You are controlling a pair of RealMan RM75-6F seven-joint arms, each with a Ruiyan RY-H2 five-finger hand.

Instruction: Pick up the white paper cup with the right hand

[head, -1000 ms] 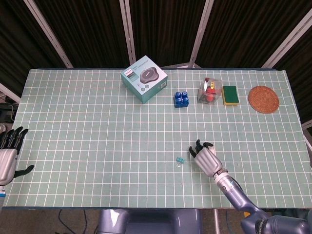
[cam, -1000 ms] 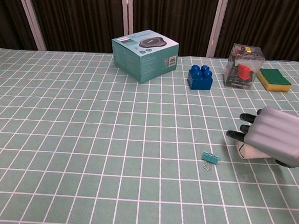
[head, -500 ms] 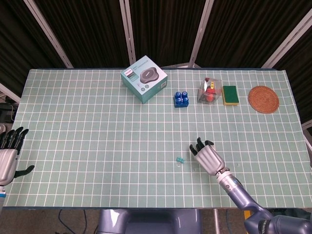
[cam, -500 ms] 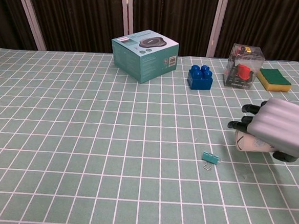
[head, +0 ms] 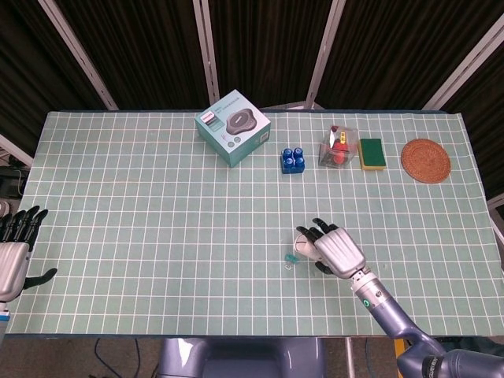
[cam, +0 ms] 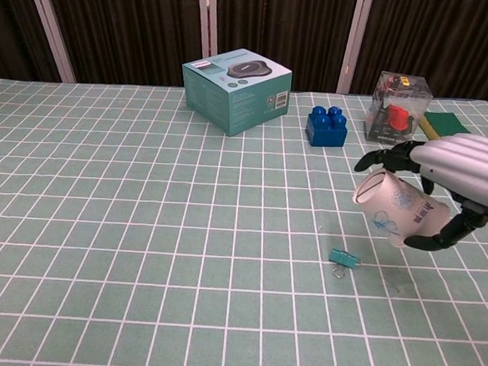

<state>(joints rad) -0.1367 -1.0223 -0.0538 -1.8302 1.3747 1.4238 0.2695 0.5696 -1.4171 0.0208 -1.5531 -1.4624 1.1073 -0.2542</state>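
Right hand held the white paper cup clear of the surface, above and just right of the teal binder clip. Cup lay tilted, nearly on its side, its round white end facing left toward the camera; blue print and dark lettering showed on the wall. Fingers curled over the top of the cup, thumb under it, so the hand was closed around the cup's wall. In the head view the hand covered most of the cup; only a pale edge showed beside the clip.

Handling, as judged: thin paper, very light, likely empty, so weight was no issue. The wall would dent or ovalise under a hard squeeze. Stiffest zones ought to be the rolled rim and the base ring; the mid-wall was the soft part. The smooth coated surface could slip if the grip loosened, all the more with the cup tilted. A broad, gentle wrap around the body looked the sound hold, as here.

Left hand sat at the far left edge of the surface, fingers apart, holding nothing.
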